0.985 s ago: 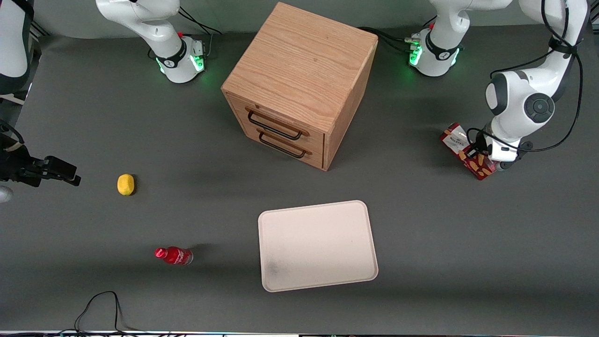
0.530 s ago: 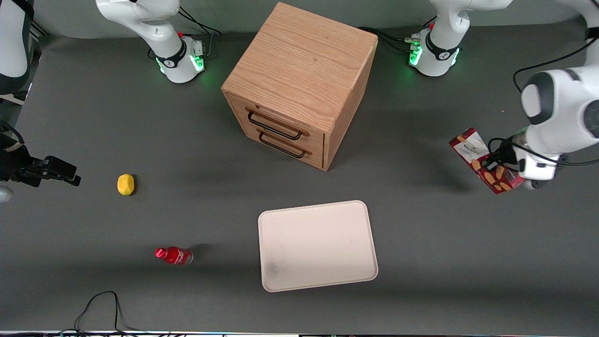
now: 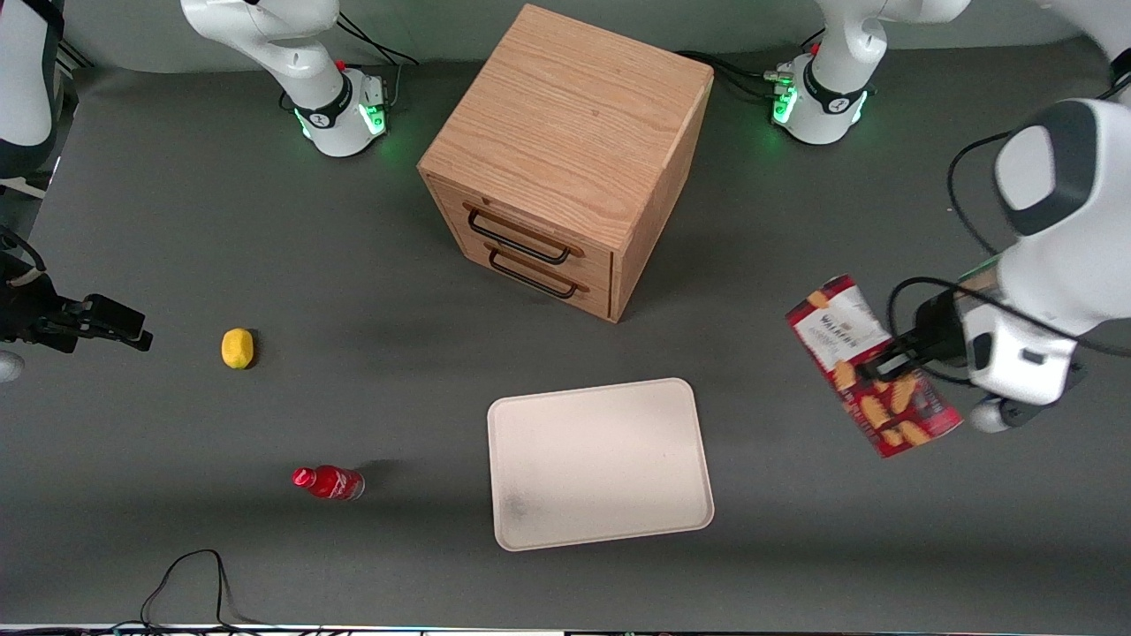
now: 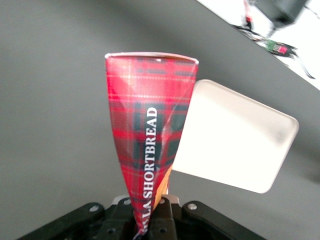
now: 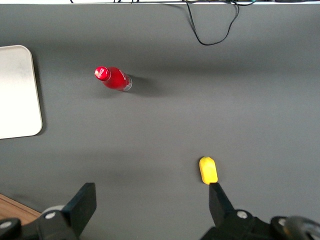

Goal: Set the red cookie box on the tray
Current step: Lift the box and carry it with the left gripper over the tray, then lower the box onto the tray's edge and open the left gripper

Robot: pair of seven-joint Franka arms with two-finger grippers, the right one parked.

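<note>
The red cookie box [image 3: 870,364], a slim dark-red carton with a white label and pictured biscuits, hangs in the air toward the working arm's end of the table. My gripper [image 3: 884,364] is shut on it about midway along its length. The wrist view shows the box [image 4: 150,130] pinched between the two fingers [image 4: 172,210], its tartan side reading SHORTBREAD. The cream-white tray [image 3: 599,464] lies flat on the table, nearer the front camera than the cabinet, and the box is beside it, well apart. The tray [image 4: 235,145] also shows past the box in the wrist view.
A wooden two-drawer cabinet [image 3: 565,159] stands mid-table, farther from the camera than the tray. A small red bottle [image 3: 328,482] and a yellow lemon [image 3: 237,347] lie toward the parked arm's end. A black cable [image 3: 190,579] loops at the table's front edge.
The box was lifted off the table by my gripper and carried up and nearer the camera, now closer to the tray than half a second ago.
</note>
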